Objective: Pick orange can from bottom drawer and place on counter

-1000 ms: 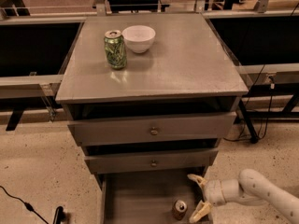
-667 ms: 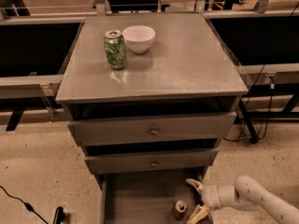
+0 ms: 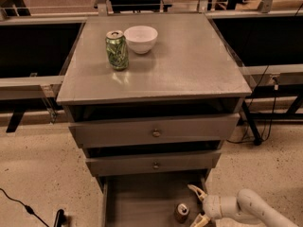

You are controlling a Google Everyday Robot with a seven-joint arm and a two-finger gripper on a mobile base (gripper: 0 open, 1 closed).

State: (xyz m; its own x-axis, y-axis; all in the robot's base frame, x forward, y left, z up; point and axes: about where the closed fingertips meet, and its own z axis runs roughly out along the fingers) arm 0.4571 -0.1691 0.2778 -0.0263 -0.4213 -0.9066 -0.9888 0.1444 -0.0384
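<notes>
The orange can stands upright in the open bottom drawer, near its front right, showing its silver top. My gripper is open just to the right of the can, one finger behind it and the other at the frame's lower edge. The fingers are not around the can. The white arm comes in from the lower right. The counter is the grey top of the cabinet.
A green patterned can and a white bowl stand at the counter's back left. Two upper drawers with brass knobs are slightly open. A black cable lies on the floor at left. Dark tables flank the cabinet.
My gripper has moved down toward the orange can, staying open. The can has not moved.
</notes>
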